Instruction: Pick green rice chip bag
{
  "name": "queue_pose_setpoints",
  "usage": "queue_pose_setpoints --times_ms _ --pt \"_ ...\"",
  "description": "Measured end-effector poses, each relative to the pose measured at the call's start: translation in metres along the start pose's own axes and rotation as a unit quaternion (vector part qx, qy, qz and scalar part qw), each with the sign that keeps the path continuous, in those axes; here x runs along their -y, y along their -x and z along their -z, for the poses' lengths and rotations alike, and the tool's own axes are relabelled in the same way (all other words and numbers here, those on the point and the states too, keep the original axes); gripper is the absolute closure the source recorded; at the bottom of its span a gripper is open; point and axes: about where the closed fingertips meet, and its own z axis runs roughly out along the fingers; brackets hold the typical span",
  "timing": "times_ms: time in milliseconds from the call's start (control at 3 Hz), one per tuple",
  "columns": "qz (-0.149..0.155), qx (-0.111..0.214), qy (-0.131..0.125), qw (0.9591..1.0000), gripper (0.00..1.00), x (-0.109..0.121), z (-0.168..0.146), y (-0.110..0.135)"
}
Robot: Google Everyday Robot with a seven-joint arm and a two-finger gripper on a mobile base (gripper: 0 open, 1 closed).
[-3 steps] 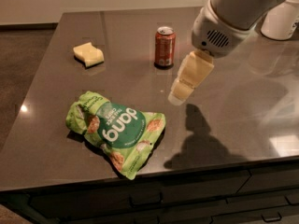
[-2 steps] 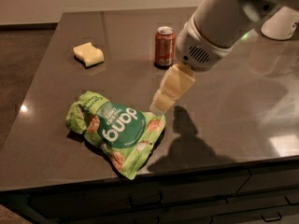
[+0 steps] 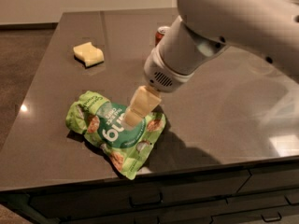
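Gripper (image 3: pixel 133 115) over middle of green rice chip bag (image 3: pixel 99 125), near-left on counter (image 3: pixel 224 111); it's not gripping; sponge (image 3: pixel 88 54) far left

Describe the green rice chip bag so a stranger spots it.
On the dark countertop, look near the front edge, under the robot's hand. The green rice chip bag lies there: crumpled, light green with a dark green circle, bigger than the pale yellow sponge and the red can behind it.
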Motion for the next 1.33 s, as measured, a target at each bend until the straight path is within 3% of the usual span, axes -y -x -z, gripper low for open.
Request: queue_pose_setpoints --times_ms 333,1000,1333 --pt "0.004 0.010 0.011 0.9999 0.00 -0.010 -0.017 0.010" --pt "0.022 0.010 0.060 0.9979 0.00 -0.050 -0.048 0.021" --pt "0.030 0.004 0.069 0.9972 0.16 -0.060 -0.061 0.024"
